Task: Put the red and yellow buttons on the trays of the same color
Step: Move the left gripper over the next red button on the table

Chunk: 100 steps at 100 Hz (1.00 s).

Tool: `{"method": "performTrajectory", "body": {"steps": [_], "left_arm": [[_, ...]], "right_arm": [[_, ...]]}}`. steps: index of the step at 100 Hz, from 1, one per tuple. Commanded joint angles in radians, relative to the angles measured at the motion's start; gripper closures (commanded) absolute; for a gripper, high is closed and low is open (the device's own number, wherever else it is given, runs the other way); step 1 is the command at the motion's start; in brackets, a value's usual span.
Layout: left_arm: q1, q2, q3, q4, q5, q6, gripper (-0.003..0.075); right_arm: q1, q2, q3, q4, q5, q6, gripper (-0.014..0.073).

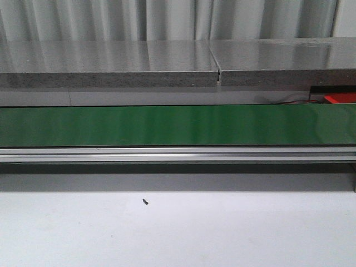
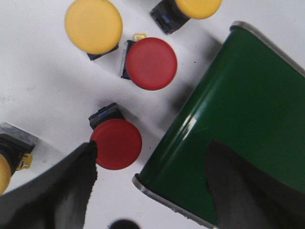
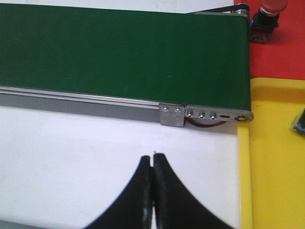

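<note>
Your left gripper [image 2: 147, 191] gapes beside a red button [image 2: 116, 143] off the conveyor belt [image 2: 248, 124]; your right wrist view shows the pinched-together right gripper [image 3: 153, 164], yellow tray [image 3: 276, 157] and red tray [image 3: 286, 52].

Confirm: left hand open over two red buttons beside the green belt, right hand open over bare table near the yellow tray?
Not quite. The right hand is shut, fingertips pressed together in the right wrist view. The rest holds: left hand open over the two red buttons beside the green belt, and the yellow tray lies nearby.
</note>
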Motion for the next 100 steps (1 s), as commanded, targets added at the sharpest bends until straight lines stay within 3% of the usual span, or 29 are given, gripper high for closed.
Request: {"method": "performTrajectory", "body": {"steps": [1, 51, 58, 84, 100], "left_arm": [[0.001, -0.001, -0.043, -0.012, 0.008, -0.019, 0.0260], [0.001, 0.108, -0.060, 0.046, 0.035, -0.039, 0.0266], [0.001, 0.108, -0.060, 0.048, 0.044, -0.041, 0.0300], [0.001, 0.108, -0.060, 0.055, 0.050, -0.041, 0.0547], [0.001, 0.083, -0.079, 0.052, 0.063, -0.015, 0.0588]], "right_arm": [[0.002, -0.003, -0.024, 0.014, -0.053, -0.012, 0.0664], [0.002, -0.003, -0.024, 0.014, -0.052, -0.012, 0.0664], [0.002, -0.003, -0.024, 0.014, -0.052, -0.012, 0.0664], [0.002, -0.003, -0.024, 0.014, -0.052, -0.012, 0.0664], [0.002, -0.003, -0.024, 0.014, -0.052, -0.012, 0.0664]]}}
